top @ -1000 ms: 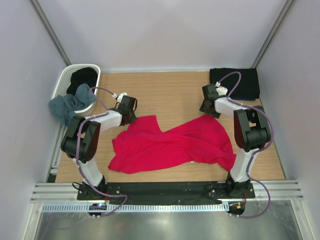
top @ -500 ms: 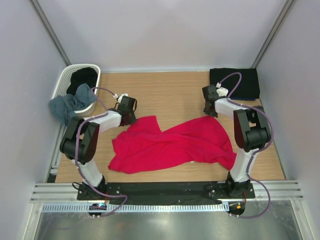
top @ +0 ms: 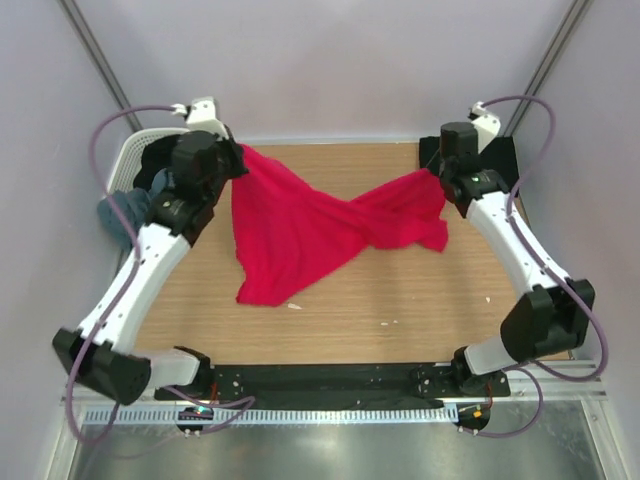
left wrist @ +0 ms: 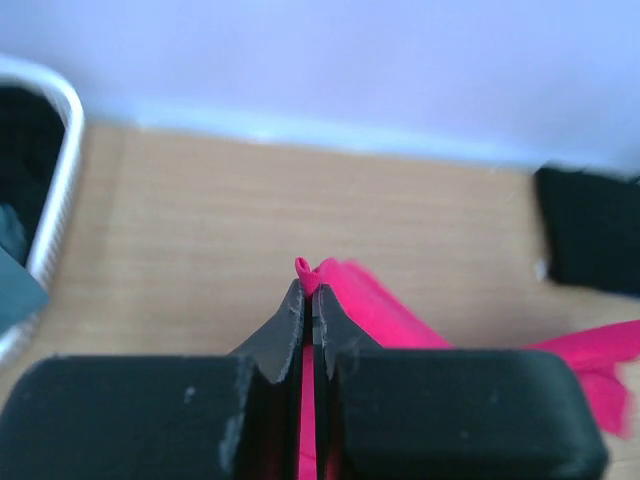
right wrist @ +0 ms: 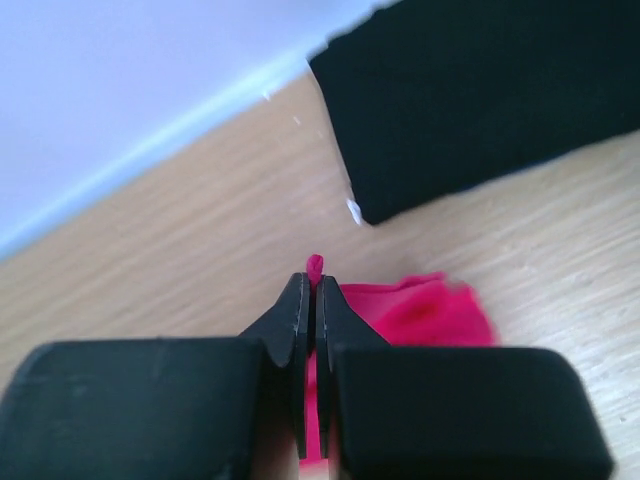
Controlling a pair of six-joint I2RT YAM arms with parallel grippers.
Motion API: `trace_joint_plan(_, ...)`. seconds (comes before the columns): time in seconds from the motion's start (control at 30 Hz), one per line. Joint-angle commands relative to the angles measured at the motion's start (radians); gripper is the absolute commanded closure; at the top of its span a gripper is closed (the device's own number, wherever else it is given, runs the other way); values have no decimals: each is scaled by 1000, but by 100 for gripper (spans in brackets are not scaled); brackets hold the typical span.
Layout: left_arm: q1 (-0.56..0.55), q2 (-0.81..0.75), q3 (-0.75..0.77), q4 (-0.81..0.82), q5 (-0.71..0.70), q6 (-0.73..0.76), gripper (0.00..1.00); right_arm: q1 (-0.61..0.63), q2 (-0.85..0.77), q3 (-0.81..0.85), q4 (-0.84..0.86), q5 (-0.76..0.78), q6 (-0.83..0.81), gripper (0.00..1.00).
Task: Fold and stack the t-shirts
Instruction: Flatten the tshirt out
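Though lying before, red t-shirt (top: 300, 220) now lifted | left gripper (left wrist: 309, 298), right gripper (right wrist: 309, 292) pinch it

A basket (top: 128, 160) back left, folded t-shirt (top: 503, 158) back right, lifted t-shirt (top: 290, 220) between.

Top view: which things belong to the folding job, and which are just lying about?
Job:
- red t-shirt, pinched by left gripper and right gripper
- folded black t-shirt, far right corner
- grey-blue shirt, draped over the basket's rim
- black garment inside the basket

Lying about:
- white lattice basket
- wooden table
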Motion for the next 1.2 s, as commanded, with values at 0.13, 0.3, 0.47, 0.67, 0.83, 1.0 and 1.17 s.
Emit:
trace_joint_plan(0.13,2,-271,92,-48,-33,134,100,-3,-208,94,-20,13,-60,99)
trace_joint_plan(0.3,2,-394,101,-80,34,152,100,-3,-305,134,-92,-7,-89,99)
trace_joint_plan(0.47,2,-532,64,-137,191,167,100,-3,-363,107,-146,11,-99,99)
trace_joint_plan(0.67,0,-659,-64,-177,307,73,100,-3,-328,59,-227,31,-95,99)
trace_joint_plan(0.83,2,-739,-237,-200,366,-35,100,-3,-244,-10,-193,10,-83,99)
trace_joint_plan(1.0,2,-795,-408,-196,490,-203,100,-7,-99,-13,-144,-30,-60,99)
trace_joint_plan(1.17,0,-896,-574,-197,495,-288,100,-15,36,24,-80,-118,-25,99)
